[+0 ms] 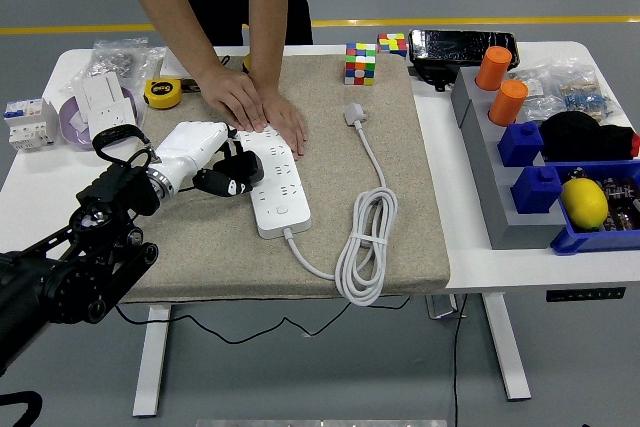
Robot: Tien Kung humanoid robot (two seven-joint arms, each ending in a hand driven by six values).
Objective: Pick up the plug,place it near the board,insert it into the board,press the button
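A white power strip point(273, 182) lies on the tan mat point(400, 197), its white cord point(365, 247) coiled to the right and ending in a grey plug point(355, 113). My left hand point(222, 164), white with black fingers, is shut on a black plug point(243, 164) at the strip's left edge, touching it. A person's two hands point(255, 107) press down on the strip's far end. My right hand is out of view.
A Rubik's cube point(361, 62) sits at the mat's far edge. A yellow tape measure point(161, 93) and white parts lie at the left. Blue bins point(560, 197), orange cups point(500, 87) and a lemon point(585, 202) fill the right side.
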